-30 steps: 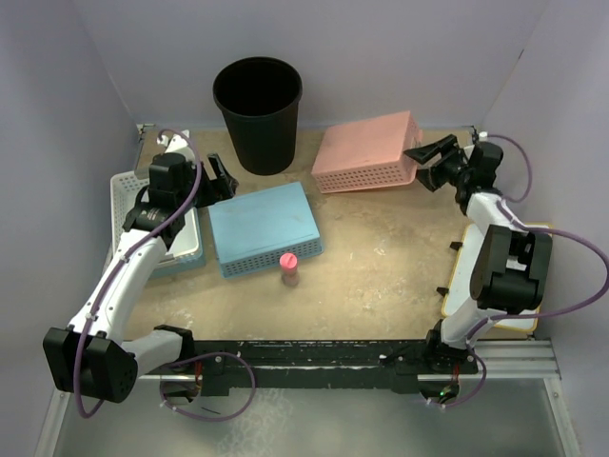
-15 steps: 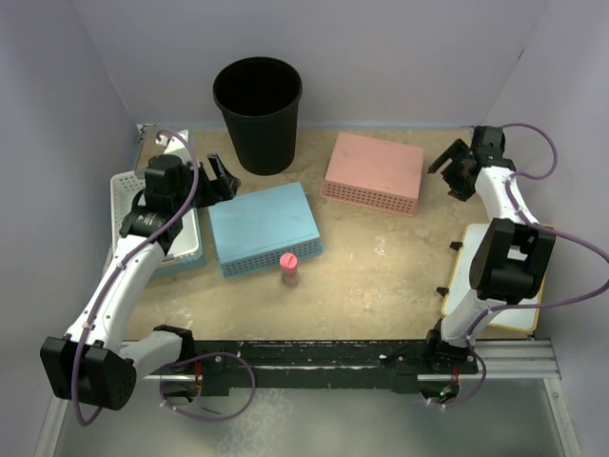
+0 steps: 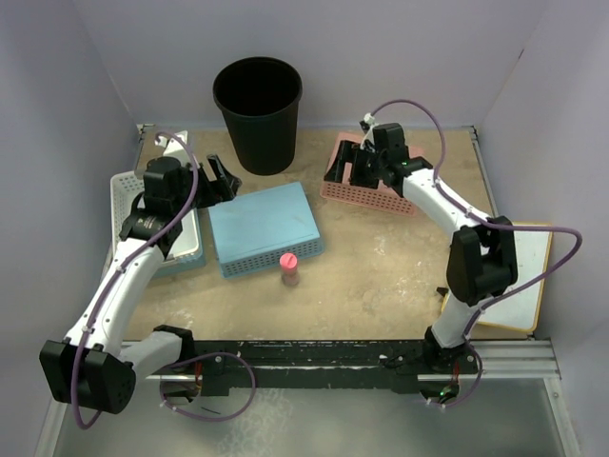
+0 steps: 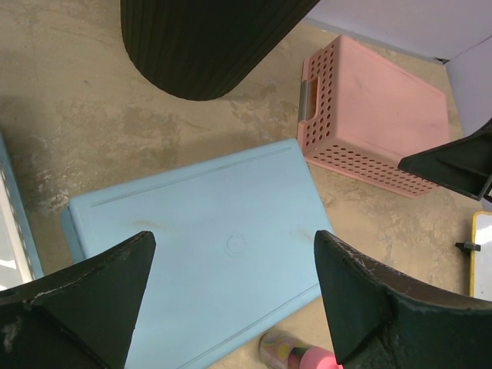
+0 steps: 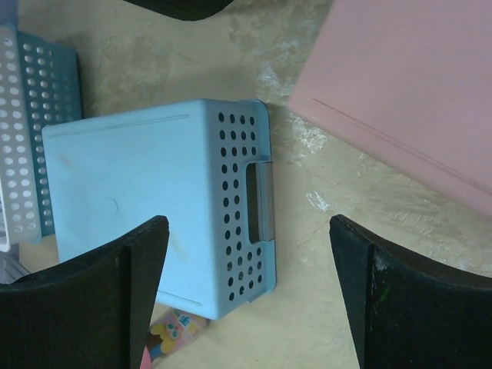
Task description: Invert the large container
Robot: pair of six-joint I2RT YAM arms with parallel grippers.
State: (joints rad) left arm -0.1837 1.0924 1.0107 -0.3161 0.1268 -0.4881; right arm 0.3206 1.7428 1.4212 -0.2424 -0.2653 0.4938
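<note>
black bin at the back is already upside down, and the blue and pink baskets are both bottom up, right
No: the large container stands upright, its mouth open upward, as the top external view shows. The blue basket and pink basket are indeed bottom up.

We see a tan, mottled tabletop (image 3: 381, 276) with pale scuffs, closed in on three sides by a plain lavender-grey back wall (image 3: 400, 48), left wall (image 3: 48, 124) and right wall (image 3: 566, 114). Along its near edge we find a silver metal rail (image 3: 519, 356), and below that a dull grey surface (image 3: 314, 430). The light falls soft and even, leaving only faint shadows.
</note>
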